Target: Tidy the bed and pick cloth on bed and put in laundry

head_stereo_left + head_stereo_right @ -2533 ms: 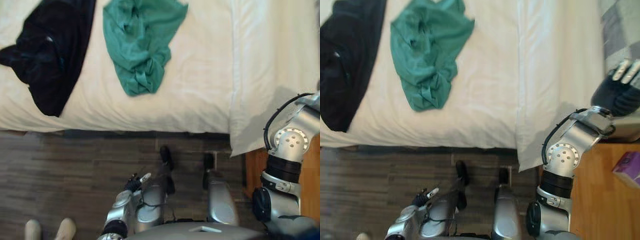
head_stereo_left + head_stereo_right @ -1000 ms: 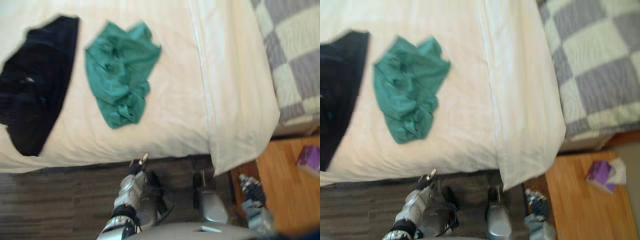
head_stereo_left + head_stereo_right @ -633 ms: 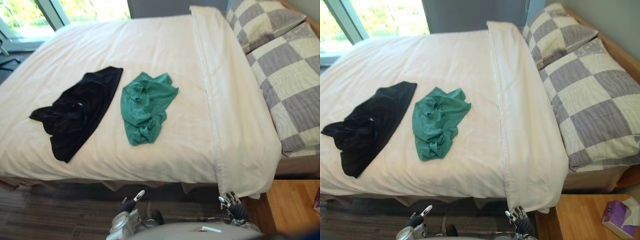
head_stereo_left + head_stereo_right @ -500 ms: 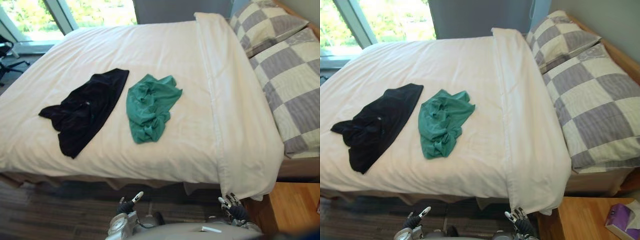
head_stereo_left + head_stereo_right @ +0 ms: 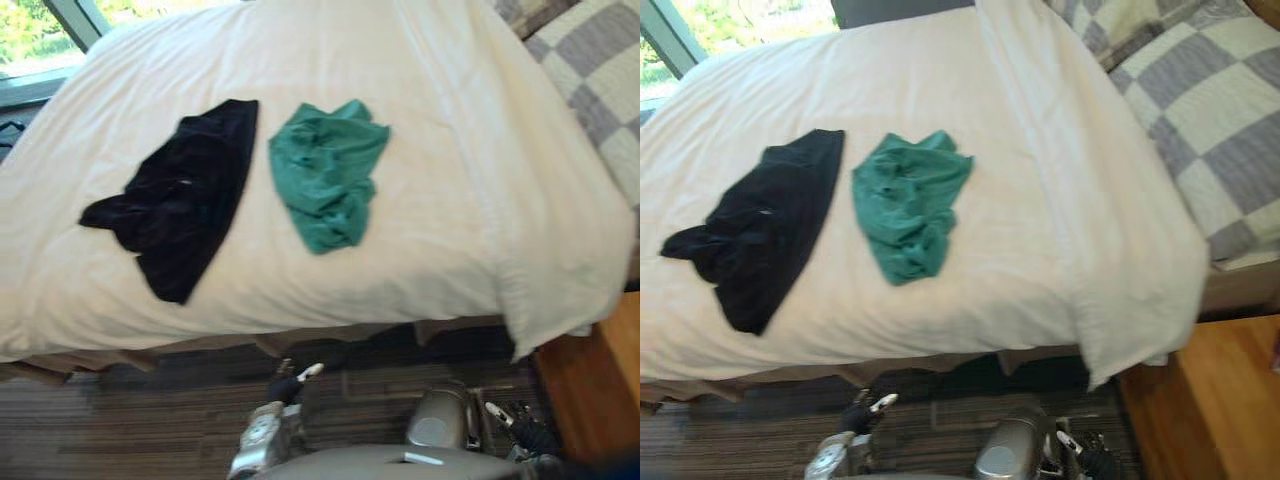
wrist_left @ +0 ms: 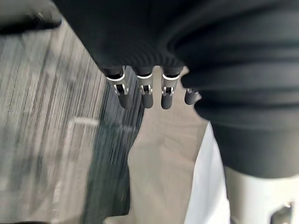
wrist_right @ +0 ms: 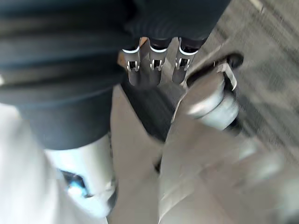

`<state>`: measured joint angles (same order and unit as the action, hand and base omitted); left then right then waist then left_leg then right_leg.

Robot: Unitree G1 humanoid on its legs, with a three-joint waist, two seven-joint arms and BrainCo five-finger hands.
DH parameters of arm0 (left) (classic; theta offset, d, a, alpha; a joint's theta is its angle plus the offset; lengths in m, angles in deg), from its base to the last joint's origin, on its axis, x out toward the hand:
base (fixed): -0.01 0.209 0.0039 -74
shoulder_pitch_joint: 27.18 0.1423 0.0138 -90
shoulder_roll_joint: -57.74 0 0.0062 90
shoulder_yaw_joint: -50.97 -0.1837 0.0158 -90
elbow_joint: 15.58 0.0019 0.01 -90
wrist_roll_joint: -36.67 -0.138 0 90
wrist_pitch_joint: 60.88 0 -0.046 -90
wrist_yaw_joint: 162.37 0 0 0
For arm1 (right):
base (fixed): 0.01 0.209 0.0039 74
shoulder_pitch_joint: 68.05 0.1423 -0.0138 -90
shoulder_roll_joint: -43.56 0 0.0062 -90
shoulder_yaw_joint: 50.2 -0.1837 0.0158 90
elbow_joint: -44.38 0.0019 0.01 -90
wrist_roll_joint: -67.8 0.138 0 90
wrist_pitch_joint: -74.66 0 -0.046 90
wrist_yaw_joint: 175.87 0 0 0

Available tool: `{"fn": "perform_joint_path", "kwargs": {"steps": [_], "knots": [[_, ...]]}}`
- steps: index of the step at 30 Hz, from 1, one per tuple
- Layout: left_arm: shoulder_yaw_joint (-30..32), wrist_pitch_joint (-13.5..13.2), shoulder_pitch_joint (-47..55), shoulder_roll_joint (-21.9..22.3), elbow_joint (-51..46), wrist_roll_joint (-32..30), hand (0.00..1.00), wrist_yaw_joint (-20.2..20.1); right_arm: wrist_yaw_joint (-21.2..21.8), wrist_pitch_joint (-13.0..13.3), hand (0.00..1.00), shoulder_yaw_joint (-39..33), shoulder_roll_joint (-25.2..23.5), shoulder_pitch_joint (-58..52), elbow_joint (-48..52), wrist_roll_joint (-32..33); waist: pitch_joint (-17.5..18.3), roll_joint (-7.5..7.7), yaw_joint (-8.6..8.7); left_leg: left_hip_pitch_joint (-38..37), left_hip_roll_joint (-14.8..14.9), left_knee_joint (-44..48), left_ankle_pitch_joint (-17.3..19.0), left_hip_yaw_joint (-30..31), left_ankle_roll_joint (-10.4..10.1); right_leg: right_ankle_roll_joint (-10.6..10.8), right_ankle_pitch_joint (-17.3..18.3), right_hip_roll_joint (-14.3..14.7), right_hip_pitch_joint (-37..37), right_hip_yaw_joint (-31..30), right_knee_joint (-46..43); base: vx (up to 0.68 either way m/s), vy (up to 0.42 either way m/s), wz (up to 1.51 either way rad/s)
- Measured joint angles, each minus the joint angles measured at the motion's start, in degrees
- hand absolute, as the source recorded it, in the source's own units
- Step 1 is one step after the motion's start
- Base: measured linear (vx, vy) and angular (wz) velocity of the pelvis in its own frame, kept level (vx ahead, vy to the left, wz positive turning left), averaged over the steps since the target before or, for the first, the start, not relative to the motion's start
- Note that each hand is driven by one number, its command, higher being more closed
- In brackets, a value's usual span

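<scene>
Far left, a corner of window [image 5: 38,35] shows green outside, cut off by the frame. Below it the bed [image 5: 420,90] spreads wide under one white cover, smooth with soft creases and sagging over the near edge.

Two loose cloths lie on it, the green one well in from the near edge, the black one's near tip close to it. The black cloth [image 5: 180,195] is to the left, a long dark piece, flat at its far end and bunched near its near end. It is too dark to read the folds. Just beside it, apart by a narrow strip of white, is the green cloth [image 5: 330,175], thin and heavily crumpled, twisted into a narrow tail toward the near edge.

Further right the cover's thicker folded band [image 5: 1140,270] droops over the bed's corner. Beyond it are two checked pillows [image 5: 1210,110] in grey and cream squares, as far as I can make out, both cut off.

Along the foot runs dark striped floor [image 5: 130,410], and at the far right a patch of orange-brown wood [image 5: 600,385]. I cannot tell whether that is floor or furniture.

Two hands hang low over the floor, clear of the bed. The left hand [image 6: 145,91] has its fingers straight and slack, with nothing in it. The right hand [image 7: 154,70] is likewise loose and empty, though its thumb is hard to make out.
</scene>
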<state>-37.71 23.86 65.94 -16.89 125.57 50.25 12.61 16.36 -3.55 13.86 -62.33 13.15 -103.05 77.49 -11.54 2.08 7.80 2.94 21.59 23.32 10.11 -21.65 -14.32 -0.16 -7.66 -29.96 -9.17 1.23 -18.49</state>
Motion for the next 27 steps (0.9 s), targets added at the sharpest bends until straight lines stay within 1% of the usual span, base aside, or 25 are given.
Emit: {"fn": "perform_joint_path", "kwargs": {"steps": [1, 2, 3, 4, 5, 6, 7, 8, 9, 10, 11, 12, 13, 14, 15, 17, 18, 19, 21, 22, 23, 27], "knots": [[-0.1, 0.1, 0.2, -1.2, -0.1, -0.7, 0.00, 0.0, -1.5, 1.0, 0.00, 0.5, -1.2, 0.2, -0.4, -0.5, 0.2, 0.08, -0.18, -0.2, 0.0, -0.6, 0.0, -1.1, 0.4, 1.6, 1.3, 0.7, -0.3, 2.5, -1.0, 0.02, 0.738, -0.48], [-0.1, 0.8, 0.1, -3.2, -0.3, -1.5, 0.00, 0.2, -0.9, 1.5, 0.00, 2.1, -1.3, -0.2, -0.7, -1.3, 0.3, 0.22, -0.59, -1.5, -0.4, -2.9, -0.6, -2.9, 2.0, 6.9, 6.9, 3.9, -0.3, 8.2, -5.4, 0.04, 0.645, -0.51], [-0.4, 1.5, 0.0, -4.8, -0.5, -2.3, 0.00, 0.3, 0.4, 1.9, 0.00, 3.8, -1.0, 0.0, -0.8, -2.1, 0.4, 0.25, -1.24, -3.2, -1.4, -6.9, -2.2, -5.0, 3.8, 9.8, 11.5, 8.2, 0.2, 13.6, -7.7, 0.04, 0.590, -0.47], [-0.7, 1.9, -0.2, -5.2, -0.5, -2.8, 0.00, 0.3, 1.1, 2.1, 0.00, 5.0, -0.4, 0.0, -0.7, -2.1, 0.4, 0.24, -1.11, -3.9, -2.4, -9.3, -3.3, -6.0, 5.0, 10.4, 13.5, 10.6, 0.9, 15.5, -7.8, 0.00, 0.534, -0.34], [-1.4, 2.7, -1.2, -5.4, -0.5, -3.4, 0.00, 0.3, 2.6, 2.2, 0.00, 7.5, 0.2, 0.0, 0.7, -2.1, 0.4, 0.16, -0.87, -4.1, -5.2, -13.1, -5.2, -6.6, 7.2, 9.7, 15.5, 15.9, 2.1, 17.2, -6.2, 0.00, 0.540, -0.03], [-2.6, 3.7, -2.8, -5.1, -0.5, -3.4, 0.00, 0.2, 4.2, 2.2, 0.00, 9.5, 0.3, -0.1, 2.3, -2.5, 0.4, 0.46, -0.77, -4.0, -9.0, -15.9, -6.7, -7.1, 9.0, 7.8, 16.4, 20.4, 4.8, 17.6, -2.0, 0.00, 0.517, 0.04], [-3.2, 4.2, -3.2, -4.5, -0.4, -3.4, 0.00, 0.2, 5.0, 2.2, 0.00, 10.5, 0.6, -0.5, 2.6, -3.4, 0.6, 0.90, -0.89, -4.1, -11.0, -16.7, -7.0, -7.4, 9.5, 5.7, 17.4, 21.0, 6.8, 18.5, 1.7, -0.02, 0.469, 0.05], [-3.7, 4.9, -3.8, -3.6, -0.4, -3.5, 0.00, 0.2, 6.6, 2.3, 0.00, 12.4, 1.5, 0.2, 3.0, -5.8, 1.0, 0.64, -0.94, -4.1, -14.5, -17.9, -7.0, -7.4, 9.9, 5.4, 17.4, 19.5, 9.1, 17.5, 6.5, -0.03, 0.295, 0.11], [-4.3, 5.0, -4.1, -3.0, -0.4, -3.8, 0.00, 0.3, 7.1, 2.6, 0.00, 13.1, 1.8, 0.1, 3.5, -6.5, 1.0, 0.15, -0.57, -4.4, -15.7, -18.7, -7.1, -6.6, 10.5, 5.4, 17.4, 19.0, 9.7, 16.5, 7.3, -0.02, 0.322, 0.36], [-5.9, 4.6, -4.6, -2.3, -0.4, -5.1, 0.00, 0.4, 7.7, 3.7, 0.00, 13.9, 2.3, 0.0, 4.2, -8.0, 1.2, -0.33, -0.36, -5.8, -17.3, -20.8, -7.9, -4.7, 11.7, 5.4, 17.5, 18.5, 10.7, 14.9, 7.4, 0.01, 0.212, 0.68], [-6.6, 4.0, -4.7, -2.5, -0.4, -7.1, 0.00, 0.3, 7.5, 4.3, 0.00, 15.5, 2.4, -0.1, 4.2, -8.2, 1.3, -0.30, -0.30, -6.1, -17.9, -21.5, -8.4, -3.0, 12.4, 4.8, 17.9, 18.5, 11.6, 13.7, 7.5, -0.01, 0.152, 0.95], [-7.5, 3.1, -4.5, -2.9, -0.3, -8.8, 0.00, 0.4, 7.4, 4.6, 0.00, 17.4, 2.3, -0.5, 4.2, -7.7, 1.3, -0.19, -0.28, -5.8, -18.3, -21.7, -8.8, -1.2, 12.8, 3.4, 19.2, 19.2, 12.3, 11.9, 8.5, -0.05, 0.027, 1.14], [-8.2, 2.1, -3.8, -3.0, -0.1, -10.1, 0.00, 0.4, 7.5, 4.6, 0.00, 20.4, 2.1, -0.6, 3.6, -6.5, 2.1, 0.97, -0.66, -5.9, -19.5, -23.4, -10.0, 0.8, 12.9, 3.6, 20.3, 19.2, 14.0, 11.2, 10.0, -0.09, -0.007, 1.17], [-8.5, 0.9, -2.8, -2.9, 0.4, -11.0, 0.00, 0.3, 7.3, 4.4, 0.00, 22.4, 2.0, 0.0, 3.1, -4.8, 2.7, 1.70, -1.20, -6.7, -20.5, -26.5, -12.6, 2.2, 13.0, 4.2, 20.4, 19.0, 14.1, 12.6, 10.2, -0.09, -0.016, 0.89], [-8.6, 0.2, -1.9, -3.0, 0.6, -11.1, 0.00, 0.2, 7.1, 4.4, 0.00, 23.3, 1.8, 0.3, 3.1, -4.1, 2.8, 1.47, -1.36, -7.3, -20.7, -28.5, -14.1, 2.6, 13.0, 4.3, 20.5, 19.0, 14.1, 13.4, 10.1, -0.11, -0.004, 0.67], [-8.5, -2.0, 1.3, -3.2, 1.9, -12.2, 0.00, -0.1, 6.3, 4.3, 0.00, 24.9, 1.4, 1.8, 2.9, -2.4, 2.8, 1.22, -2.05, -7.8, -20.4, -29.2, -14.7, 3.3, 12.8, 4.7, 20.9, 19.3, 14.9, 14.4, 9.8, -0.11, -0.027, 0.28], [-8.0, -3.7, 2.2, -3.3, 1.2, -12.6, 0.00, -0.8, 5.5, 4.0, 0.00, 25.8, 1.6, 2.5, 2.4, -1.9, 2.9, 0.36, -2.21, -8.0, -20.1, -29.4, -14.9, 3.3, 12.7, 4.8, 20.8, 19.6, 15.3, 14.5, 9.9, -0.11, -0.028, -0.04], [-7.9, -4.6, 2.5, -3.4, 1.6, -13.2, 0.00, -1.2, 5.4, 3.5, 0.00, 27.1, 2.6, 2.6, 2.4, -1.7, 3.1, -0.42, -2.50, -8.4, -19.9, -29.4, -14.9, 3.1, 12.7, 5.0, 20.3, 19.8, 15.8, 14.2, 10.4, -0.09, -0.020, -0.08], [-7.6, -6.3, 3.7, -3.4, 2.5, -14.3, 0.00, -1.4, 5.1, 2.7, 0.00, 28.2, 3.9, 3.5, 1.7, -0.6, 3.6, -1.76, -2.44, -8.8, -19.4, -29.4, -14.9, 2.4, 12.5, 5.0, 19.5, 20.5, 16.0, 13.7, 11.0, -0.06, -0.011, -0.19], [-7.6, -6.6, 3.9, -3.4, 2.6, -14.3, 0.00, -1.5, 5.0, 2.3, 0.00, 28.3, 4.1, 3.7, 1.4, -0.1, 3.6, -1.89, -2.38, -8.8, -19.1, -29.5, -14.9, 2.1, 12.4, 4.9, 19.2, 20.7, 16.0, 13.6, 11.3, -0.07, -0.019, -0.25], [-7.4, -6.9, 3.9, -3.6, 2.9, -14.3, 0.00, -1.8, 4.9, 1.7, 0.00, 28.4, 4.5, 4.0, 1.0, 0.5, 3.8, -2.50, -2.48, -8.9, -18.6, -29.5, -15.0, 1.5, 12.1, 4.7, 18.6, 21.4, 16.0, 13.3, 12.1, -0.06, -0.031, -0.24], [-6.9, -7.9, 3.7, -3.7, 3.7, -14.4, 0.00, -2.0, 4.8, 0.5, 0.00, 28.4, 4.5, 4.5, 0.0, 2.2, 3.7, -2.43, -2.50, -9.2, -17.0, -29.5, -15.1, 0.4, 11.2, 3.9, 17.3, 22.9, 16.5, 12.9, 13.7, -0.04, -0.041, -0.17]]}}
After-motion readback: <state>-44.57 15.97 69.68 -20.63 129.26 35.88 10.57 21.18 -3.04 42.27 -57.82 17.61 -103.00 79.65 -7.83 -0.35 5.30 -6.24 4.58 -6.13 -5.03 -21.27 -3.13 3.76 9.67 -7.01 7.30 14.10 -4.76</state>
